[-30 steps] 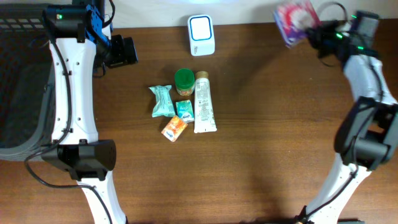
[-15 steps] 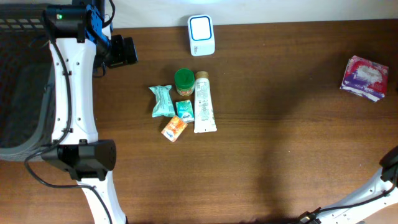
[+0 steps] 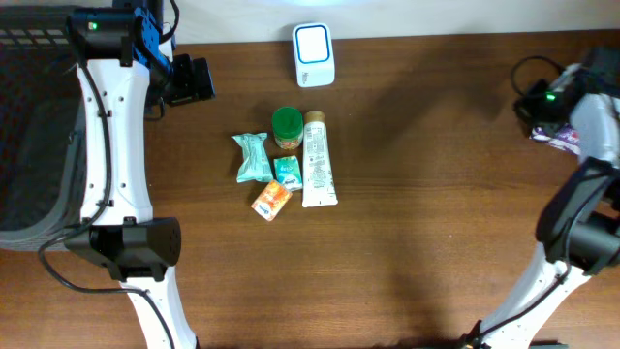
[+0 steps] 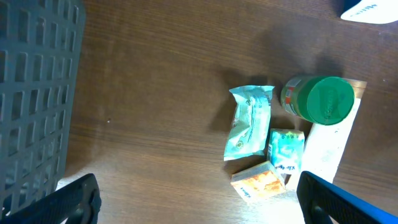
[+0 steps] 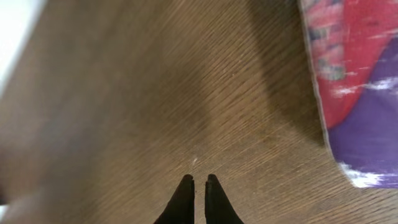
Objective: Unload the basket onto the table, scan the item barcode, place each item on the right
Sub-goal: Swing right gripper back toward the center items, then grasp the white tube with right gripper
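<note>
A pink and purple packet (image 5: 360, 81) lies flat on the table at the far right; in the overhead view only its edge (image 3: 554, 139) shows beside the right arm. My right gripper (image 5: 199, 180) is shut and empty, its tips over bare wood just left of the packet. The white barcode scanner (image 3: 314, 53) stands at the back centre. My left gripper (image 4: 199, 202) hangs wide open and empty near the table's back left (image 3: 194, 79), left of a cluster of items.
The cluster holds a teal packet (image 3: 253, 157), a green-lidded jar (image 3: 287, 126), a white tube (image 3: 317, 160), a small teal box (image 3: 288, 172) and an orange box (image 3: 272, 200). A dark mesh basket (image 3: 29, 145) stands at the left edge.
A second ago my right gripper held the pink packet up at the back right. The packet now lies on the table, and the gripper is shut and empty beside it. The left arm has not moved.
</note>
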`<state>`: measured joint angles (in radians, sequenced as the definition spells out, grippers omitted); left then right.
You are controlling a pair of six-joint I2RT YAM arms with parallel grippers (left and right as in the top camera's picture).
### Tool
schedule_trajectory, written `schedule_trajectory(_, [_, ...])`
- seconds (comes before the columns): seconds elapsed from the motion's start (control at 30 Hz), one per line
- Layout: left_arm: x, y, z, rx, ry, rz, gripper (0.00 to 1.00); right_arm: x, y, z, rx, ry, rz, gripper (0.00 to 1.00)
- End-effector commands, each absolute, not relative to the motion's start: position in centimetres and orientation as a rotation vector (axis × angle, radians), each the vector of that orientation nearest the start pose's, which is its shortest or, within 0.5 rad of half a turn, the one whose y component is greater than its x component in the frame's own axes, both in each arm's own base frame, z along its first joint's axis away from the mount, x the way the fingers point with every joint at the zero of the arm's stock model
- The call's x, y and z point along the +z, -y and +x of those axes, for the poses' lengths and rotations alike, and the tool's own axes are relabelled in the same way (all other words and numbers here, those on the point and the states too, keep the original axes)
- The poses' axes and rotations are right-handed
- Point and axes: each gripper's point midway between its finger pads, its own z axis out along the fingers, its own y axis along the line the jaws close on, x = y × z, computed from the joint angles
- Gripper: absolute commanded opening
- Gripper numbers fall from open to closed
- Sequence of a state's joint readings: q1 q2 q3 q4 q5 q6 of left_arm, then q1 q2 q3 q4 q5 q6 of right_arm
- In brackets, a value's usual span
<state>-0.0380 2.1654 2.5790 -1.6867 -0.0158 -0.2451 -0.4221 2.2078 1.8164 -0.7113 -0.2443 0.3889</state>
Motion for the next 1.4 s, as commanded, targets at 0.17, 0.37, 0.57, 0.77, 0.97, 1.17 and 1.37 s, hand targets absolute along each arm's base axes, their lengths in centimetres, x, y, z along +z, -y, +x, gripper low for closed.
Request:
schedule_trajectory(0.17, [25.9,1.2,43.8,-0.029,-2.808,-0.283,0.99,4.0,25.0,50.6,-0.321,-2.439,0.933,0.04])
schedule_trajectory(0.37, [25.9,1.2,43.8,-0.029,-2.808,-0.283,0.99,3.1,32.1,46.2,-0.515,-2.417,1.059,0.04])
schedule_trajectory(0.57, [25.9,1.2,43.8,-0.029,-2.808,-0.282,0.99,7.7,35.4,42.9,-0.634,-2.408,1.043,0.04])
schedule_trajectory(0.77, [25.9,1.2,43.8,-0.029,-2.808,-0.282,0.99,14.8,25.4,48.3,-0.196,-2.384,0.769,0.18])
schedule_trajectory(0.97, [25.9,1.2,43.8,-0.029,-2.808,-0.283,0.99,14.6,2.5,48.1,0.799,-2.617,0.37,0.82])
schedule_trajectory(1.17, [25.9,1.2,43.8,-0.029,-2.808,-0.283,0.99,10.6,-11.5,43.7,0.845,-2.839,-0.125,0.99])
schedule_trajectory(1.37, [25.9,1.2,43.8,-0.029,-2.808,-0.283,0.99,7.4,-19.9,42.7,0.879,-2.778,-0.363,0.99])
